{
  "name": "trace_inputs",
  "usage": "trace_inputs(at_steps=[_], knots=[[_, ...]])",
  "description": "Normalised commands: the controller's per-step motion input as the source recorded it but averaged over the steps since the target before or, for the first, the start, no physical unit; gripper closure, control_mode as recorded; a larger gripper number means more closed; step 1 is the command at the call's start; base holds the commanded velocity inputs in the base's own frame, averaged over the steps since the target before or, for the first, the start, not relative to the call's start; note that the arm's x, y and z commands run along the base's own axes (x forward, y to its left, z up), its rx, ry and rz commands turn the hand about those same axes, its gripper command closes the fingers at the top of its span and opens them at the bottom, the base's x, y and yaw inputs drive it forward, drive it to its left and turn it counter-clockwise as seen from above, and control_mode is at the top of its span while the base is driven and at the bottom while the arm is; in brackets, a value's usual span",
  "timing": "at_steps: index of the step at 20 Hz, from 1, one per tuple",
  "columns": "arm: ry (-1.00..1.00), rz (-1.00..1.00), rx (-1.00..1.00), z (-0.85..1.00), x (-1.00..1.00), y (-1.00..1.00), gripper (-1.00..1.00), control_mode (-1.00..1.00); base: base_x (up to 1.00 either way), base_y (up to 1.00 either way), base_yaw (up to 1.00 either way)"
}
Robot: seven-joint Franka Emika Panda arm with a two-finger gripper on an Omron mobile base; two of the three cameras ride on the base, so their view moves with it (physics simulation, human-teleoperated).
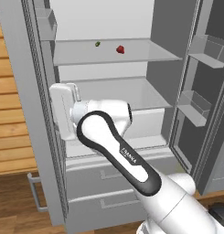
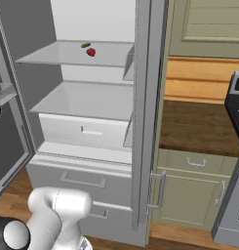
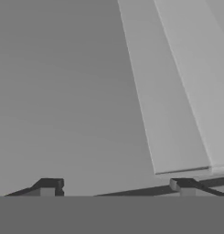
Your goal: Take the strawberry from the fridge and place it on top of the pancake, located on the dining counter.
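Observation:
The fridge [image 1: 159, 68] stands open, both doors swung wide. The strawberry [image 1: 120, 49] [image 2: 91, 52], small and red, lies on the upper shelf toward the back, with a smaller dark green item [image 1: 98, 44] to its left. My white hand [image 1: 63, 109] hovers at middle-shelf height by the left edge of the fridge interior, well below and left of the strawberry. In the hand view my gripper [image 3: 115, 186] is open, with nothing between its fingertips [image 3: 47, 185], facing plain grey fridge surfaces. The pancake and the dining counter are out of view.
Door bins [image 1: 205, 49] line the right door. A pale crisper drawer [image 2: 87, 131] sits under the middle shelf, above two grey bottom drawers [image 1: 113, 176]. Right of the fridge are a brown-topped cabinet counter [image 2: 199, 127] and a stove edge [image 2: 236, 97].

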Motion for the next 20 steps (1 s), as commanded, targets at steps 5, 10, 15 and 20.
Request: trace_inputs(at_steps=[5, 10, 15, 20], knots=[[0.0, -0.07, 0.0, 0.0, -0.09, 0.17, -1.0, -1.0, 0.0, 0.0, 0.0], [0.07, -0.1, 0.08, 0.11, -0.16, -0.67, -1.0, -1.0, 0.0, 0.0, 0.0], [0.34, -0.02, 0.23, 0.32, 0.0, -0.97, -1.0, -1.0, 0.0, 0.0, 0.0], [0.35, 0.0, 0.21, 0.16, 0.09, -0.9, -1.0, -1.0, 0.0, 0.0, 0.0]])
